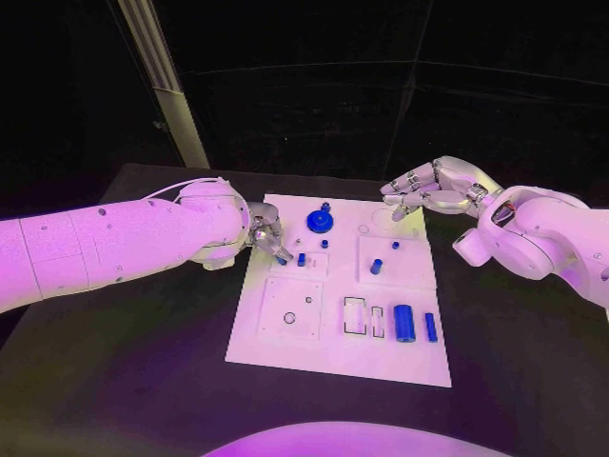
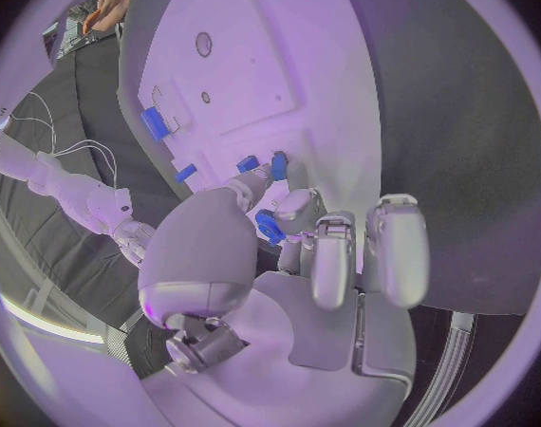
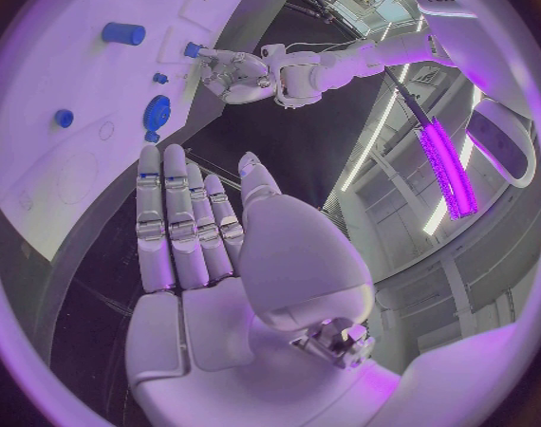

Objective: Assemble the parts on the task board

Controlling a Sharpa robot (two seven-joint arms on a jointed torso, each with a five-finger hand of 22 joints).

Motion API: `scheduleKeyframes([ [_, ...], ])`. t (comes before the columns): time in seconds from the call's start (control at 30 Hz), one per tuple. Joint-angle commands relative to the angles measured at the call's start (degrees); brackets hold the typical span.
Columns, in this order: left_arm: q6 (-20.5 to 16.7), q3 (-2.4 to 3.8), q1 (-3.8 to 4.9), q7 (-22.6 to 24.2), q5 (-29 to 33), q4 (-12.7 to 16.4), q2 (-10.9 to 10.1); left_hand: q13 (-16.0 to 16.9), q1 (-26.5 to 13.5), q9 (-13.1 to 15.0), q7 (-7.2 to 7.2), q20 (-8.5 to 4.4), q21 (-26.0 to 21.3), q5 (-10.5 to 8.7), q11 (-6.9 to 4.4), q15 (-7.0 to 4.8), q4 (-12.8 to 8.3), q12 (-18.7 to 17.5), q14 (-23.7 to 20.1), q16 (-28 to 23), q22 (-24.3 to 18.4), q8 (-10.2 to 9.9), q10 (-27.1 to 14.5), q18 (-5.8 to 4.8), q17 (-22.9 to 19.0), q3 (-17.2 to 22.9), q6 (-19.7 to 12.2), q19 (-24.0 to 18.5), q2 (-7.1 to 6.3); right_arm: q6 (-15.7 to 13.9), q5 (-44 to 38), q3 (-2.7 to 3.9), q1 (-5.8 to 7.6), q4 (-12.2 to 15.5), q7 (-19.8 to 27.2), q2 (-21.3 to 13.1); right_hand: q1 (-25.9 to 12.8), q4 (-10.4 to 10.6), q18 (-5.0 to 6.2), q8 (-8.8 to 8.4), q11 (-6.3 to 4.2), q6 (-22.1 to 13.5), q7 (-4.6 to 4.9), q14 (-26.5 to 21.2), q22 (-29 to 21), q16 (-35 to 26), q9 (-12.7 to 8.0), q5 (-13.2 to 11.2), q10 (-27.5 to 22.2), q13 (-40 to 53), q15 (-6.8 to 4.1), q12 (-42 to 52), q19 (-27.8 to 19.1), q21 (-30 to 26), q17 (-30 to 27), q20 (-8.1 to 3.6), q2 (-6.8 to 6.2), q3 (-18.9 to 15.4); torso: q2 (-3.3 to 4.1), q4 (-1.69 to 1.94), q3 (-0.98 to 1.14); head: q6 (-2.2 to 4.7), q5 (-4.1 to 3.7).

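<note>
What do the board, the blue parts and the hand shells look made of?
Board: looks like matte white plastic or coated sheet, flat, with cut slots and little glare.
Blue cylinder and blue gear: probably moulded or printed plastic, with uniform colour and a dull surface.
Left hand, right hand: smooth hard shells with a soft sheen in the wrist views; painted metal or plastic, can't tell.

- The task board (image 1: 335,343) reads as a smooth, matt white plate, plastic by the look of it.
- The blue parts (image 1: 403,324) look like smooth plastic with a slight sheen.
- The desk (image 1: 140,381) is black and matt.
- The left hand (image 1: 264,233) and right hand (image 1: 425,188) show satin silver metal; the arm shells (image 1: 112,243) are glossy white plastic.
</note>
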Motion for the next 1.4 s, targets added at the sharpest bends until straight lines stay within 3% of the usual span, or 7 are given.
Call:
scheduleKeyframes([
  [0.03, 0.1, -0.01, 0.03, -0.2, -0.1, 0.1, 0.0, 0.1, -0.5, 0.1, 0.07, -0.20, 0.3, -0.02, 0.04, -0.34, 0.2, 0.3, 6.0, 0.2, 3.2, 0.3, 0.4, -0.12, 15.1, -0.4, 0.4, 0.7, -0.10, 0.5, 0.2, 0.03, 0.11, 0.1, 0.5, 0.0, -0.4, 0.3, 0.69, -0.09, -0.01, -0.3, 0.05, 0.0, -0.1, -0.4, 0.0, 0.2, -0.3, -0.1, 0.27, 0.2, 0.2, -0.2, -0.1, 0.26, 0.13, -0.1, -0.02, -0.01, -0.01, -0.06, 0.00],
  [0.63, -0.6, 0.00, 0.03, -0.4, -0.1, -0.1, 0.2, 0.2, -2.4, 0.6, -0.01, -0.33, 0.4, 0.00, -0.04, -0.44, 2.7, 0.4, 6.0, 0.2, 3.5, 0.5, 0.6, -0.18, 15.1, -2.3, 0.6, 0.9, -0.20, 0.5, 0.2, 0.03, 0.11, 0.2, 0.5, -0.1, -0.4, 0.3, 0.69, -0.08, -0.01, -0.3, 0.05, 0.0, -0.1, -0.4, 0.0, 0.2, -0.3, -0.1, 0.28, 0.2, 0.2, -0.3, -0.2, 0.26, 0.14, -0.1, 0.02, -0.04, 0.02, -0.09, -0.07],
  [1.17, -1.6, 0.01, 0.04, -0.2, 0.1, -0.1, 0.0, -0.2, -4.3, 1.2, 0.01, -0.37, 0.2, -0.10, -0.02, -0.46, 5.6, 0.1, 6.0, 0.2, 3.5, 0.5, 0.6, -0.14, 15.1, -8.1, 0.4, 0.8, -0.06, 0.4, 0.2, 0.03, 0.11, 0.2, 0.4, -0.2, -0.5, 0.4, 0.69, -0.07, 0.00, -0.3, 0.05, 0.0, -0.1, -0.4, 0.0, 0.2, -0.3, -0.1, 0.28, 0.3, 0.2, -0.3, -0.2, 0.27, 0.15, -0.1, 0.01, 0.01, -0.04, -0.17, -0.25],
  [1.23, -3.4, 0.04, 0.08, 0.7, 1.2, 0.1, -0.5, -2.4, -4.3, 0.9, 0.52, -0.28, -0.4, -0.10, 0.33, -0.27, 6.1, -1.6, 6.0, 0.2, 2.8, -0.4, -0.8, 0.01, 15.1, -10.0, -1.1, 0.5, -0.06, 0.4, 0.2, 0.03, 0.11, 0.2, 0.4, -0.2, -0.5, 0.4, 0.69, -0.07, 0.00, -0.3, 0.05, 0.0, -0.1, -0.4, 0.0, 0.2, -0.3, -0.1, 0.28, 0.3, 0.2, -0.3, -0.2, 0.27, 0.15, -0.1, -0.03, 0.06, -0.05, -0.11, -0.34],
  [1.3, -6.0, 0.07, 0.25, 3.1, 3.9, 0.4, -1.1, -9.3, -3.9, 0.3, 1.44, 0.12, -2.8, -0.11, 1.11, 0.25, 6.8, -7.0, 6.0, 0.2, 0.1, -1.9, -4.9, 0.63, 15.1, -12.0, -3.2, -0.9, 0.28, 0.4, 0.2, 0.03, 0.11, 0.2, 0.4, -0.2, -0.5, 0.4, 0.69, -0.07, 0.00, -0.3, 0.05, 0.0, -0.1, -0.4, 0.0, 0.2, -0.3, -0.1, 0.28, 0.3, 0.2, -0.3, -0.2, 0.27, 0.15, -0.1, -0.08, 0.06, -0.05, -0.11, -0.33],
  [1.37, -8.7, 0.08, 0.55, 6.5, 7.3, 0.4, -1.5, -18.3, -2.5, -0.5, 2.63, 0.80, -8.2, -0.06, 2.28, 1.21, 7.3, -14.5, 5.5, -0.8, -5.9, -3.5, -11.1, 2.03, 13.7, -13.5, -5.8, -4.2, 1.09, 0.4, 0.2, 0.03, 0.11, 0.1, 0.4, -0.2, -0.5, 0.4, 0.69, -0.07, 0.00, -0.3, 0.05, 0.0, -0.1, -0.4, 0.0, 0.2, -0.3, -0.1, 0.28, 0.3, 0.2, -0.3, -0.2, 0.27, 0.15, -0.1, -0.07, 0.01, 0.01, 0.07, -0.29],
  [1.4, -10.1, 0.09, 0.71, 8.3, 9.1, 0.4, -1.6, -19.8, -1.7, -1.0, 3.51, 1.43, -12.7, 0.00, 3.00, 1.78, 7.6, -16.2, 4.3, -3.3, -10.6, -4.4, -13.3, 2.99, 10.5, -14.2, -7.3, -7.0, 1.52, 0.4, 0.2, 0.03, 0.11, 0.1, 0.4, -0.2, -0.5, 0.4, 0.69, -0.07, 0.00, -0.3, 0.05, 0.0, -0.1, -0.4, 0.0, 0.2, -0.3, -0.1, 0.28, 0.3, 0.2, -0.3, -0.2, 0.27, 0.15, -0.1, -0.07, 0.01, 0.01, 0.07, -0.29],
])
